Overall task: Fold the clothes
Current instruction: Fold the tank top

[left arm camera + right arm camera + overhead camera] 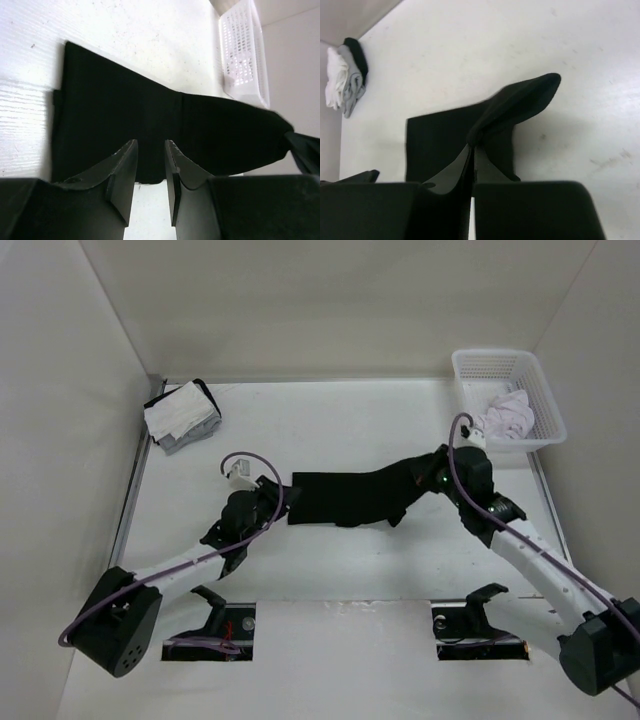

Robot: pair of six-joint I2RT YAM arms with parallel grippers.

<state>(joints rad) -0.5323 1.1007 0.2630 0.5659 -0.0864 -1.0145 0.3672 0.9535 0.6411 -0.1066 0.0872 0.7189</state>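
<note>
From the top external view, one black garment (345, 498) lay as a long band on the white tabletop (330, 420), stretched between the two tools. The left tool (278, 502) sat at the band's left end. The right tool (412, 480) met the opposite end, where the cloth rose in a bunched ridge. Beyond the right tool, in the far corner, stood one white plastic basket (497, 362) holding one pale lilac-white garment (505, 415). Beyond the left tool, near the other far corner, lay one white-and-grey cloth stack (180, 415).

In the left wrist view, the left tool (150, 145) stood released, its two fingers (125, 165) apart with a clear gap. Their tips hung over the near edge of the black garment (150, 115), which spread flat ahead of them and narrowed away to the right. The basket (242, 50) lay far ahead and to the right on the tabletop (125, 30).

In the right wrist view, the right tool (471, 147) was clenched on the black garment (520, 100), its fingers pressed together over a pinched fold. That fold lifted off the tabletop (520, 40) ahead of the tips, while the rest lay flat to their left. The cloth stack (345, 77) sat far off to the left.
</note>
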